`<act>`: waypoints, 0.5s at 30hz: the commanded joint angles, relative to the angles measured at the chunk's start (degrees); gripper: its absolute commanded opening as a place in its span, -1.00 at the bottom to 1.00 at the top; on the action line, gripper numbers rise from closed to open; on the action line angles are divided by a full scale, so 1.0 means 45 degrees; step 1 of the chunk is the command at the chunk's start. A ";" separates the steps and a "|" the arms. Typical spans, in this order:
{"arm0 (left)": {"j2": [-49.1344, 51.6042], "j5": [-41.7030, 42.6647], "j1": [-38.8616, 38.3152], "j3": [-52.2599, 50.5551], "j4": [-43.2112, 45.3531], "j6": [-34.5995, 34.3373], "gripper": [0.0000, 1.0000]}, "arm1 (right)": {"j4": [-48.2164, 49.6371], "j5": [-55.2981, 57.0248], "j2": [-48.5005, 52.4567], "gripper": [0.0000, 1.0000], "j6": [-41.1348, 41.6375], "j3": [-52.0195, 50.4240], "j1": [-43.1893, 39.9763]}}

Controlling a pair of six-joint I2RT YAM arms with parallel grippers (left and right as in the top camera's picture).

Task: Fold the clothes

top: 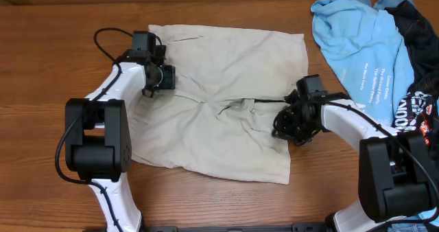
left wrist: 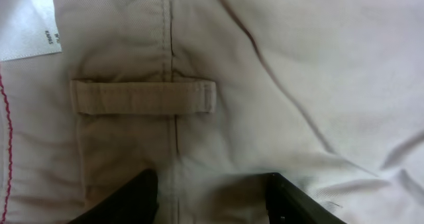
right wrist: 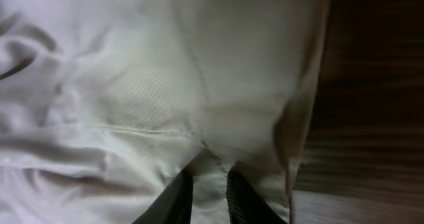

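Centrally, the khaki shorts [top: 219,115] are lying spread flat on the wooden table [top: 55,26]. The left gripper [left wrist: 209,197] is sitting over the waistband at the shorts' left edge, just below a belt loop [left wrist: 142,97] and near a white label [left wrist: 26,18]. Its fingers are standing well apart on flat cloth. The right gripper [right wrist: 211,194] is resting at the shorts' right edge, its fingers nearly together with a ridge of cloth between them; whether they are pinching it, I cannot tell. A light blue T-shirt [top: 357,40] and a black garment [top: 418,60] are lying heaped at the far right.
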 commanded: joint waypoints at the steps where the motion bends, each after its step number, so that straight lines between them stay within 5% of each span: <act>1: 0.1025 -0.1506 0.1219 -0.0729 -0.0947 -0.0641 0.15 | -0.0117 0.3959 0.0573 -0.55 0.1321 -0.0636 -0.0763; 15: 0.0986 0.1020 0.2293 -0.0709 -0.1389 -0.1015 0.33 | 0.0068 0.2681 0.0529 -0.55 0.0607 -0.0597 -0.2147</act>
